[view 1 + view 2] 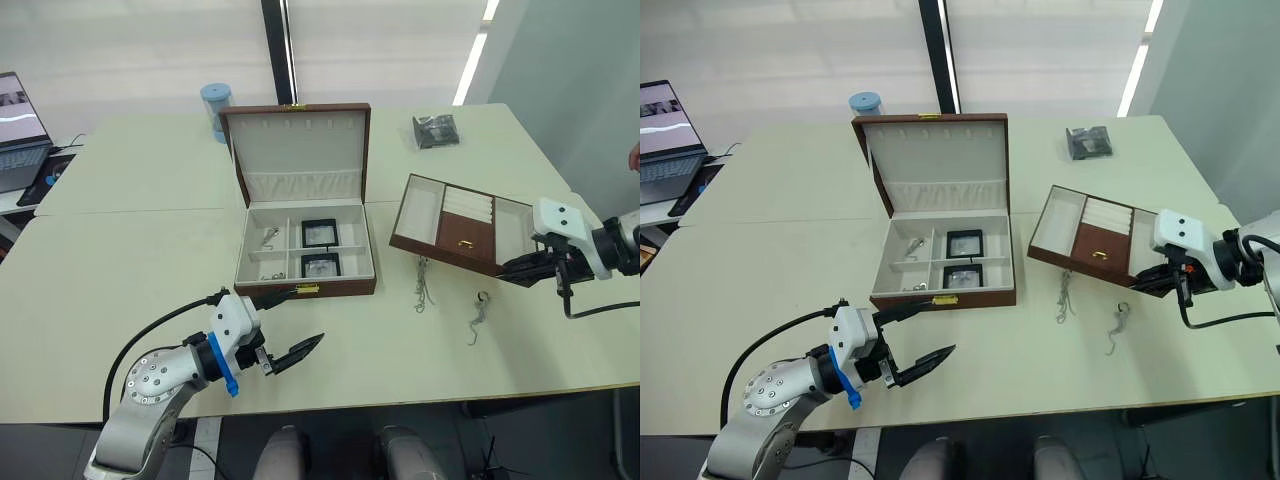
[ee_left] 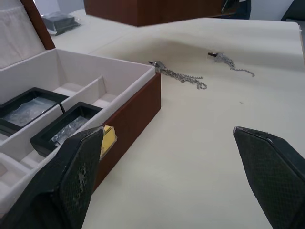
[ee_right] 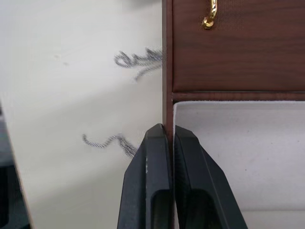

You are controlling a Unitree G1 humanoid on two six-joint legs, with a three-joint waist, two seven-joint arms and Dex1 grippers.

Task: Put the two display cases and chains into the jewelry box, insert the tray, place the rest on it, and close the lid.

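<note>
Left eye view takes in the pale bench [image 1: 120, 270] with the jewelry box [image 1: 305, 245] near its middle, its lid [image 1: 298, 150] standing upright at the far side. Both display cases [image 1: 320, 232] lie in the box's right-hand compartments, one behind the other, and two small chains [image 1: 270, 237] sit in the compartments on its left. To the right of the box the tray [image 1: 460, 235] is tilted, its near right edge pinched by the right tool [image 1: 527, 266], whose fingers [image 3: 157, 181] are clamped on the tray's wall in the right wrist view. On the bench just near of the tray lie a longer doubled chain [image 1: 424, 285] and a smaller silvery piece [image 1: 480, 315]. The left tool [image 1: 290, 325] hovers near the box's front, fingers [image 2: 71, 176] spread wide apart. A dark packet [image 1: 436, 130] rests far right, a blue-lidded cup [image 1: 215, 108] behind the lid.
</note>
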